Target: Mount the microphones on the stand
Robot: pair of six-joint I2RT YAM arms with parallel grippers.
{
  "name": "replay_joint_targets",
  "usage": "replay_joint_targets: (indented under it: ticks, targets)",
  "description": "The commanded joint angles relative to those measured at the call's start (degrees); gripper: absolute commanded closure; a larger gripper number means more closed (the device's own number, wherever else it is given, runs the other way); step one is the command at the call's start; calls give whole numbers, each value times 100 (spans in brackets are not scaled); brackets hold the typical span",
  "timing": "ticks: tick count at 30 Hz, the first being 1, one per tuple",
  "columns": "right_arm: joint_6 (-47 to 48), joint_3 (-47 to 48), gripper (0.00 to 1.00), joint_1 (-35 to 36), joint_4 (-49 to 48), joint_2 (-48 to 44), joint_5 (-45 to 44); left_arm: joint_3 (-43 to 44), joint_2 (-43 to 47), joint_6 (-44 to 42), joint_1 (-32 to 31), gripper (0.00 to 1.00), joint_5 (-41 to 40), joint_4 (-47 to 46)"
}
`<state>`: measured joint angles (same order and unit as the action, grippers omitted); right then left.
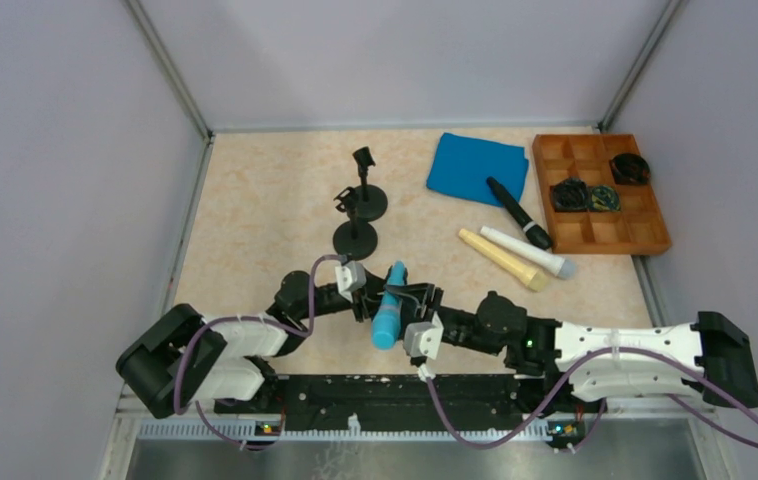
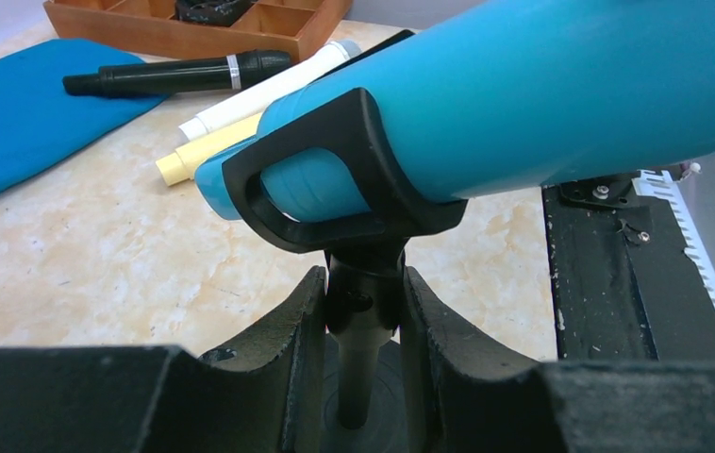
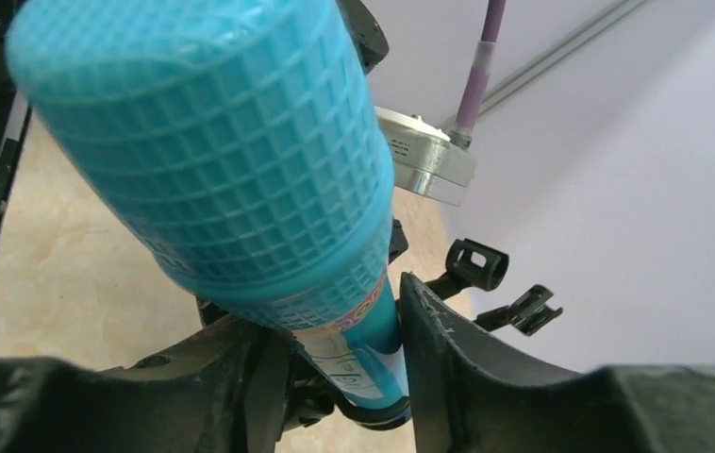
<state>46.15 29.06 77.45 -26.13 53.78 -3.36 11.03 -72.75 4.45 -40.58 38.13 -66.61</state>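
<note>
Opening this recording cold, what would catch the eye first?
The light blue microphone, filling both wrist views, sits in a black clip at the near centre; the left end effector pinches the stand below it, and the right end effector straddles the handle. Behind are two empty stands; to the right lie the black microphone, white microphone and cream microphone beside a blue cloth and wooden tray.

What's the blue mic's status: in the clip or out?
In. The blue microphone lies through the black clip, its narrow end poking out beyond.
</note>
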Motion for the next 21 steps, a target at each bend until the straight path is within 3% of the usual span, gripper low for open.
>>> replay_joint_targets:
  ticks: [1, 6, 9, 14, 17, 21]
  targets:
    - [208, 257, 65, -46, -166, 86, 116, 348, 2, 83, 6, 97, 106, -675]
    - [245, 197, 94, -41, -193, 77, 33, 469, -165, 396, 6, 69, 139, -605]
    - [223, 167, 100, -58, -195, 64, 7, 423, -332, 702, 6, 50, 196, -899]
    - [189, 108, 100, -59, -188, -21, 28, 152, -648, 1334, 6, 23, 138, -2052]
    - [152, 38, 100, -73, -219, -96, -9, 128, -845, 1539, 5, 22, 217, -2434]
    - [106, 9, 100, -72, -192, -193, -32, 120, -1051, 1671, 6, 27, 298, -2664]
